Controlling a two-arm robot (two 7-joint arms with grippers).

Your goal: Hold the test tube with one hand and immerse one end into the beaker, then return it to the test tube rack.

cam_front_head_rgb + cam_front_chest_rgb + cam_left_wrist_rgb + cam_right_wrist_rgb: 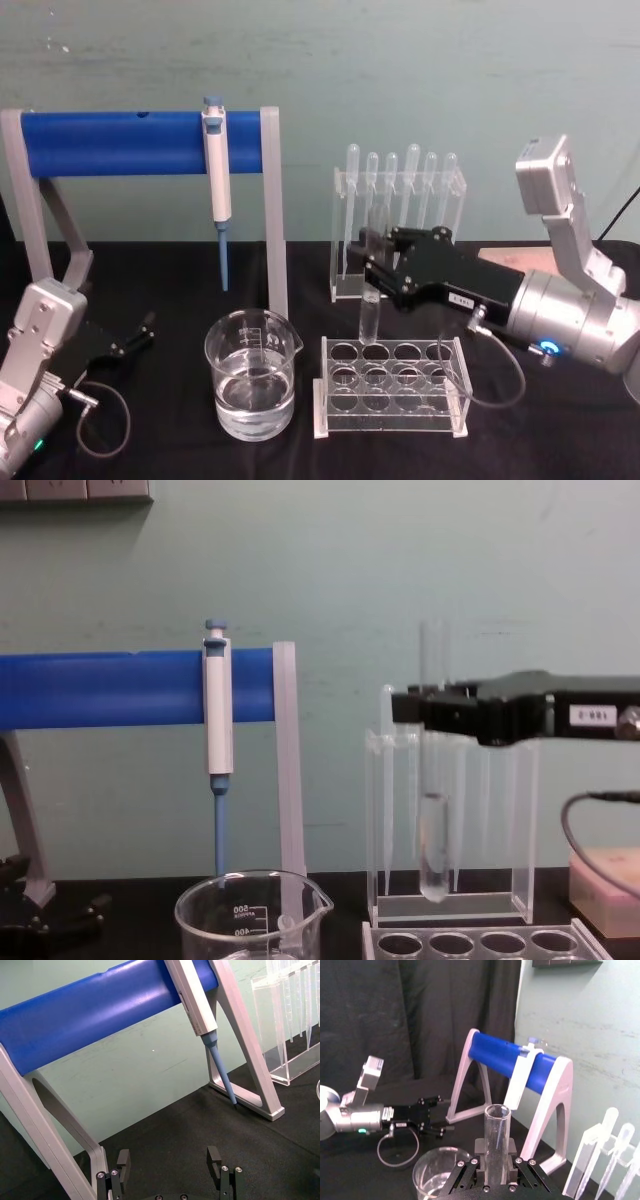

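Note:
My right gripper (375,268) is shut on the test tube (369,318), a clear glass tube held upright with its open top above the jaws. In the chest view the test tube (433,850) hangs with its round bottom just above the clear tube rack (480,942), gripped by the right gripper (432,708) near its upper part. The beaker (251,372), holding some clear liquid, stands left of the rack; its rim also shows in the chest view (250,912). The right wrist view shows the tube (497,1140) between the jaws and the beaker (431,1174) beyond. My left gripper (140,336) rests open at the far left (169,1160).
A grey stand with a blue bar (120,142) carries a hanging pipettor (217,180) behind the beaker. A clear acrylic holder (398,215) with several plastic pipettes stands behind the tube rack (392,388). A cable (500,375) loops by the right wrist.

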